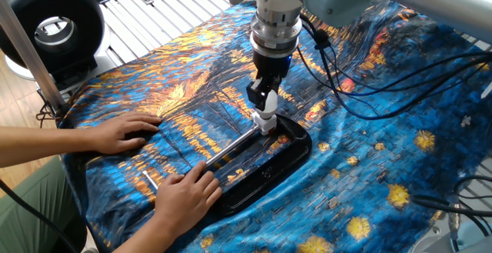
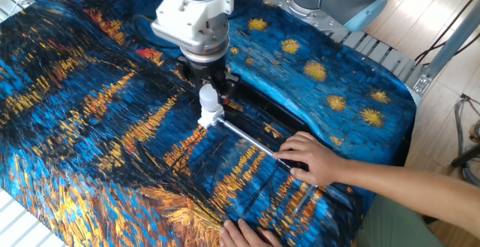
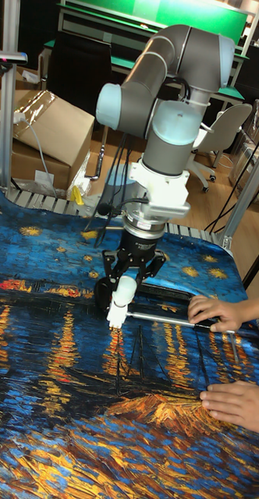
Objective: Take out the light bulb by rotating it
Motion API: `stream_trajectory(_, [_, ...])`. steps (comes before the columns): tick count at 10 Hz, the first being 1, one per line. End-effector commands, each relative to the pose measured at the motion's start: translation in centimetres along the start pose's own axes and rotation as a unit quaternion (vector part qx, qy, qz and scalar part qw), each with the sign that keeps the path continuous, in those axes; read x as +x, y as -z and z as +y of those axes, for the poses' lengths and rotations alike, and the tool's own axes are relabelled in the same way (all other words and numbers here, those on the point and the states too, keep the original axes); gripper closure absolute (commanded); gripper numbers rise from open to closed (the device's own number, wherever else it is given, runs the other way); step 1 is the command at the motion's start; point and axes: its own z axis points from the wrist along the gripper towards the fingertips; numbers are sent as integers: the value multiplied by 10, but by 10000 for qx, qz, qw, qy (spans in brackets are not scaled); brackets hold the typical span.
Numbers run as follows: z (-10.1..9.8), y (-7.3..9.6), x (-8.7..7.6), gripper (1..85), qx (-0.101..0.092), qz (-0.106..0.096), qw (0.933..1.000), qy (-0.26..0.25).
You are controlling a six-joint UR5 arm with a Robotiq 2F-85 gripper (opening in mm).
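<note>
The small white light bulb [image 1: 270,101] stands upright in a white cube socket [image 1: 265,121] at the end of a metal rod [image 1: 231,145]. My gripper [image 1: 267,98] comes straight down from above, its black fingers shut on the bulb's globe. In the other fixed view the bulb [image 2: 208,96] sits between the fingers of the gripper [image 2: 208,91], just above the socket [image 2: 210,116]. In the tall view the bulb [image 3: 125,291], gripper [image 3: 128,282] and socket [image 3: 115,313] line up the same way.
A person's hand [image 1: 187,193] presses the rod's near end and the other hand [image 1: 121,134] lies flat on the patterned blue-orange cloth [image 1: 369,153]. A black tray [image 1: 288,161] lies under the socket. Cables [image 1: 346,91] hang beside the arm. A black ring light [image 1: 50,22] stands at far left.
</note>
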Motion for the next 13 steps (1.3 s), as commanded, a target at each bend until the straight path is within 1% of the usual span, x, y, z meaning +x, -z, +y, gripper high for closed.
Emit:
stream_trajectory(1, [-9, 0, 0, 640, 147, -18, 9935, 1126])
stream_trajectory(3, [-15, 0, -1, 650, 272, 8, 9842, 1752])
stream_trajectory(4, [-20, 0, -3, 657, 365, -7, 9773, 2087])
stream_trajectory(5, [-26, 0, -6, 660, 499, -18, 9682, 2451])
stream_trajectory(6, [-31, 1, -8, 677, 657, 8, 9603, 2711])
stream_trajectory(7, [-36, 3, -11, 727, 923, 30, 9536, 2867])
stream_trajectory(8, [-22, 2, -18, 807, 939, -139, 9574, 2726])
stream_trajectory(9, [-14, 4, -20, 803, 1074, -95, 9554, 2751])
stream_trajectory(10, [-4, 4, -20, 730, 1036, -59, 9518, 2886])
stream_trajectory(11, [9, 1, -19, 560, 779, -77, 9451, 3173])
stream_trajectory(12, [-1, -1, -13, 267, 775, 77, 9277, 3652])
stream_trajectory(13, [-5, -4, -12, 57, 710, 74, 9149, 3974])
